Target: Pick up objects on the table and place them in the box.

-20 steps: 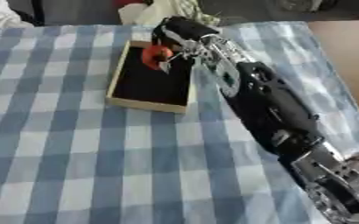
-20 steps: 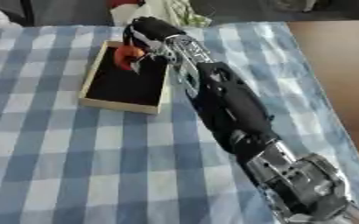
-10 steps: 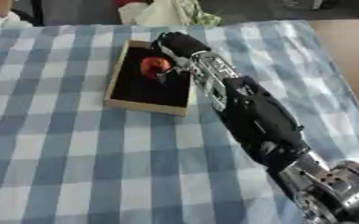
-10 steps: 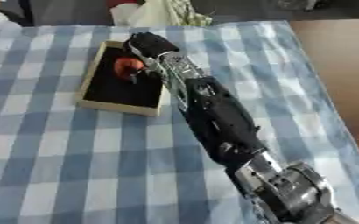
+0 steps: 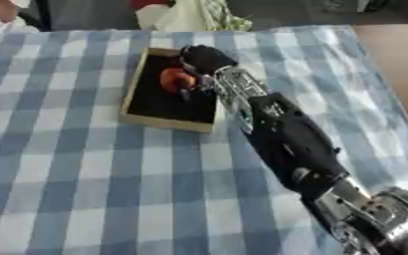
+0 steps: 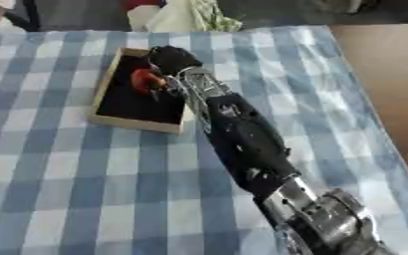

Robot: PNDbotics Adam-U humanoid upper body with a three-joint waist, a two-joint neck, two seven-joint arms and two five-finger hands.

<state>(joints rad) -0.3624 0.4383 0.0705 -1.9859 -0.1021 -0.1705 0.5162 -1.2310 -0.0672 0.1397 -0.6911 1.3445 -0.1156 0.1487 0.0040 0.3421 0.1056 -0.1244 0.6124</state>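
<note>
Cloth: blue-and-white check covers the counter (image 5: 85, 199); nothing to be picked up shows on its near stretch, nor on the rest of what the two views take in, apart from the object in the box.
Arm: the robot's right arm enters from the lower right corner, silver joint nearest the camera, black forearm running up and to the left over the check.
Right hand: the right hand (image 5: 206, 61) hangs over the far right part of the box, dark knuckles uppermost. Its fingers curl down toward the orange object; whether they are pinching it or have just let go cannot be told from either view.
Left hand: not seen in either view.
Box: a shallow wooden box (image 5: 167, 123) with a black floor lies on the cloth just left of the forearm, its long sides running away from the camera.
Object: a round orange-red object (image 5: 176, 79) sits inside the box, in its far half, just left of and under the fingers, touching or all but touching them.
Progress: by the look of it the carry is over and the placing nearly done, since the object is already within the box walls. What seems left is for the hand to let go, if it has not, and lift clear.
Beyond: a bare brown surface shows at the right edge, and light-coloured items lie past the far edge of the cloth, too unclear to name.
</note>
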